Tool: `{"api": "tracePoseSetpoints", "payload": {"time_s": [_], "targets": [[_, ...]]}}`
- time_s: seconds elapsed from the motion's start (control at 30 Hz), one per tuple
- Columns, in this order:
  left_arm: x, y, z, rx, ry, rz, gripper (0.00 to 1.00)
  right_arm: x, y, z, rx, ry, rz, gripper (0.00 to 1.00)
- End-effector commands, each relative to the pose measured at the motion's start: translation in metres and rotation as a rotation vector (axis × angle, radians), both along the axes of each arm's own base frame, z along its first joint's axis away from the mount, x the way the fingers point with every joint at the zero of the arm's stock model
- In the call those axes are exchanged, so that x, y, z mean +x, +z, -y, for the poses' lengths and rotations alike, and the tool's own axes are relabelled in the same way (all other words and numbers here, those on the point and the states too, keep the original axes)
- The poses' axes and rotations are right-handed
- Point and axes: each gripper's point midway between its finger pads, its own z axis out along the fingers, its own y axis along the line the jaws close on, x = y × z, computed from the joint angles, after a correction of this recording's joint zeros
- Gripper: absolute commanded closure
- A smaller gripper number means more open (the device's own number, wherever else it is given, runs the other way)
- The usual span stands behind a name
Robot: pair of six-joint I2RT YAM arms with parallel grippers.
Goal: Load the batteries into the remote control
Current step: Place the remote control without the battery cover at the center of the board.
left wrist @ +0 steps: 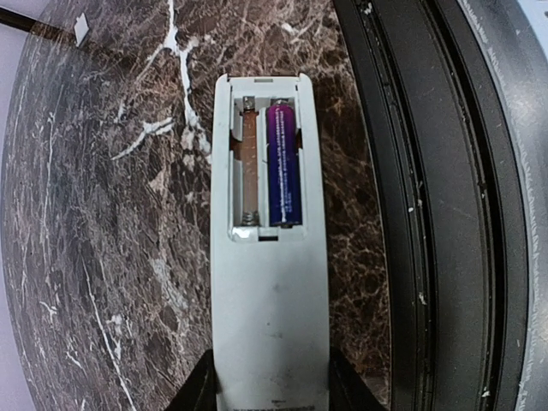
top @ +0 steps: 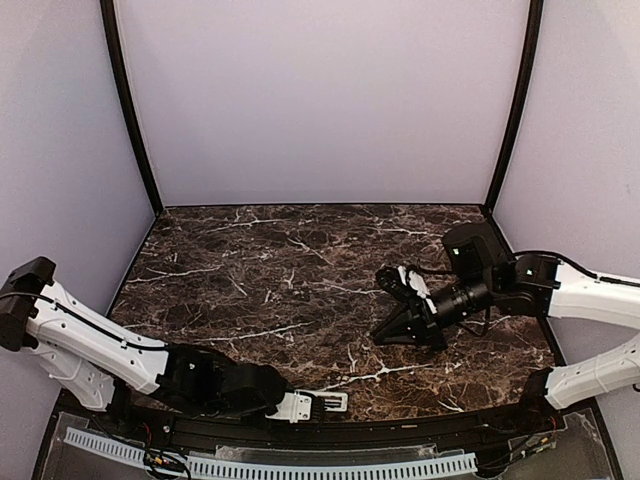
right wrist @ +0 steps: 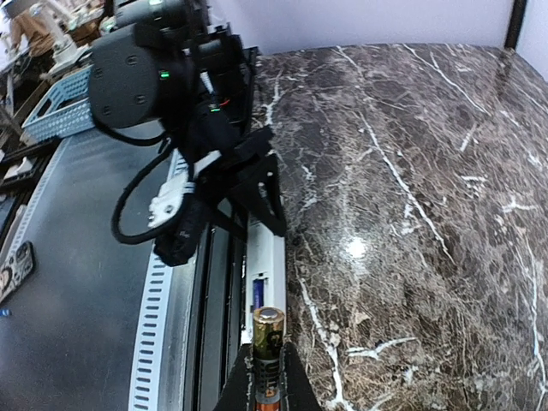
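White plastic, the remote control (left wrist: 270, 300) sits back-up at the near edge of the marble table (top: 300, 260), long axis left to right, its left end clamped in the left gripper (left wrist: 270, 396). One battery (left wrist: 283, 163) fills the nearer bay, and the farther bay (left wrist: 247, 163) is bare. The right gripper (right wrist: 267, 381), pinching the second battery (right wrist: 268, 330), hangs far and right of the remote.

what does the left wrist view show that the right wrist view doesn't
Left wrist only: the whole open bay on the back of the slim white plastic remote control, one slot empty beside a slim purple-blue cylindrical battery. Right wrist only: a gold-capped dark cylindrical battery pinched in the right gripper, and the black left arm. Both: the remote, clamped by the left gripper, a sliver of the seated battery in the right wrist view, and the brown marbled table.
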Motion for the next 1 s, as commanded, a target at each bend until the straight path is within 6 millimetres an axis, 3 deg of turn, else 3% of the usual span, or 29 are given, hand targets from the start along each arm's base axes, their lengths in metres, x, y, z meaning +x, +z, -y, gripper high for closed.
{"api": "tracePoseSetpoints", "payload": {"time_s": [0.0, 0.13, 0.33, 0.5, 0.67, 0.83, 0.93, 0.97], "targets": [[0.006, -0.012, -0.007, 0.074, 0.036, -0.009, 0.94, -0.029, 0.016, 0.0, 0.118, 0.174, 0.18, 1.0], [0.012, -0.021, -0.013, 0.114, 0.064, -0.018, 0.94, -0.039, 0.008, 0.004, 0.107, 0.217, 0.263, 1.0], [0.022, -0.031, -0.011, 0.172, 0.126, -0.039, 0.94, -0.025, -0.009, 0.001, 0.014, 0.142, 0.299, 1.0], [0.029, -0.021, 0.005, 0.108, 0.124, -0.044, 0.94, -0.027, -0.013, -0.002, 0.01, 0.161, 0.315, 1.0], [0.023, -0.025, 0.017, 0.066, 0.096, -0.143, 0.9, -0.022, -0.016, 0.001, -0.009, 0.135, 0.35, 1.0], [0.016, -0.034, 0.022, 0.084, 0.091, -0.209, 0.76, -0.016, -0.032, 0.006, -0.098, 0.102, 0.315, 1.0], [0.019, -0.033, 0.023, 0.056, 0.117, -0.205, 0.49, -0.019, -0.037, 0.007, -0.112, 0.105, 0.288, 1.0], [0.019, -0.031, 0.023, 0.047, 0.12, -0.206, 0.45, -0.019, -0.039, 0.008, -0.118, 0.105, 0.282, 1.0]]}}
